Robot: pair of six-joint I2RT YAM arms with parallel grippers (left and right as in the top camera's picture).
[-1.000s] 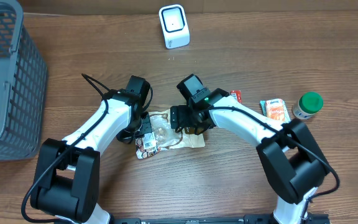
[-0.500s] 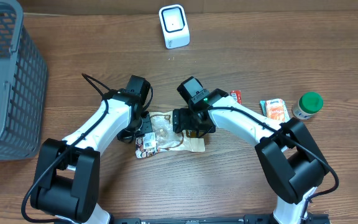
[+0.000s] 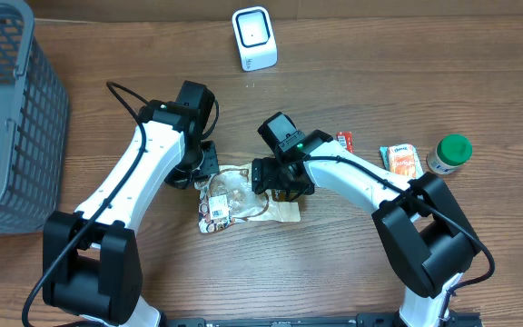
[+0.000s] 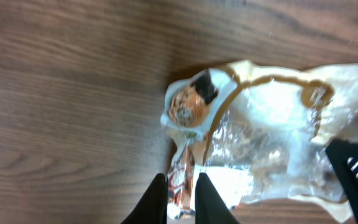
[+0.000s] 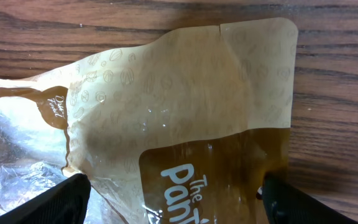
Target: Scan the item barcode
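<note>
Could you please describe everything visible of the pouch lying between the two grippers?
The pouch is a flat, crinkled plastic bag lying on the wooden table. One end is tan with faint printed patterns and a brown panel with white lettering; the middle is clear film, contents unclear; the other end shows white and orange print. The left gripper is shut above that end; the right gripper stands open astride the tan end.

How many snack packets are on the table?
3. A big crinkly bag lies in the middle, a small red packet peeks out by the right arm, and an orange packet sits beside the green-lidded jar. Others may be hidden.
</note>
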